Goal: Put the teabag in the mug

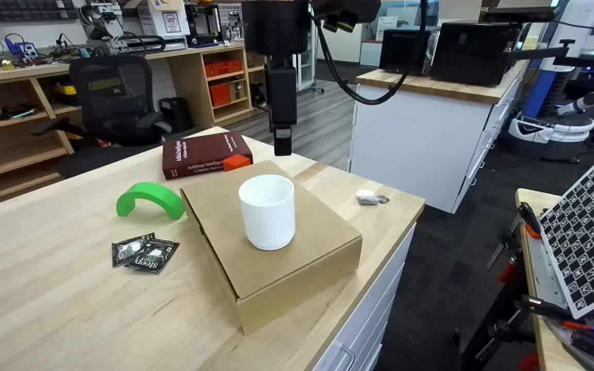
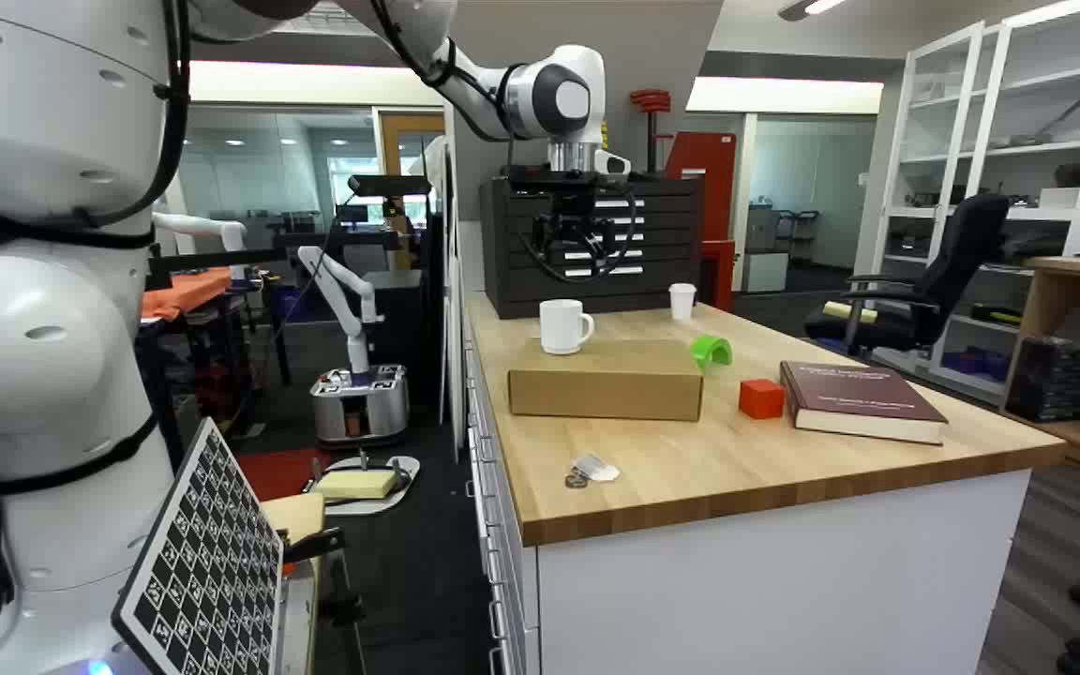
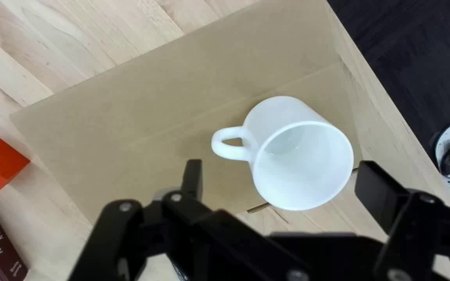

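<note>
The white mug (image 1: 268, 214) stands upright on a cardboard box (image 1: 323, 216). Its handle shows in an exterior view (image 2: 563, 326) and in the wrist view (image 3: 287, 156). The inside of the mug looks empty from above. The teabag (image 1: 366, 197), a small pale pouch, lies on the table beside the box, near the table edge; it also shows in an exterior view (image 2: 596, 468). It is out of the wrist view. My gripper (image 3: 280, 168) is open with nothing between its fingers. It hangs above the box and mug, apart from both (image 1: 282, 141).
A small metal ring (image 1: 383, 199) lies against the teabag. A maroon book (image 1: 207, 153), a red block (image 1: 236, 162), a green arch (image 1: 150, 196) and dark flat packets (image 1: 145, 252) lie around the box. A paper cup (image 2: 682, 301) stands at the table's far end.
</note>
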